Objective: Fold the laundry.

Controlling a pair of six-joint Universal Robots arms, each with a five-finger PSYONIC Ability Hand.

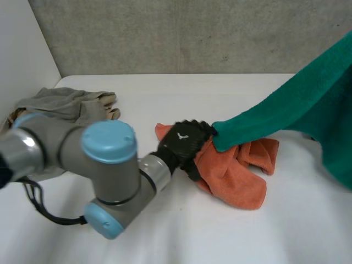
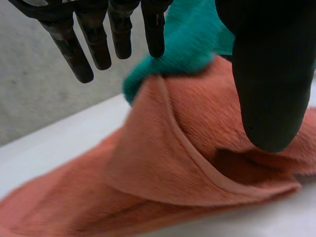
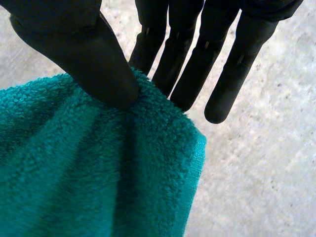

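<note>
Head view: the left arm (image 1: 104, 165) reaches from the near left across the white table (image 1: 181, 236) to its middle. The left hand (image 1: 184, 144) lies on the near-left part of a crumpled orange towel (image 1: 234, 173), its fingertips at the low corner of a green towel (image 1: 297, 104). The green towel rises from that corner, which rests on the orange towel, towards the far right. A grey garment (image 1: 66, 104) lies bunched at the far left, well apart from both towels.

Left wrist view: the left hand's fingers (image 2: 101, 44) are straight and spread, with the thumb held wide of them. The green towel's corner sits between them on the orange towel, but nothing is gripped.

Right wrist view: the right hand (image 3: 84, 54) pinches a corner of the green towel between its thumb and straight fingers (image 3: 192, 74), and the cloth hangs below the pinch
</note>
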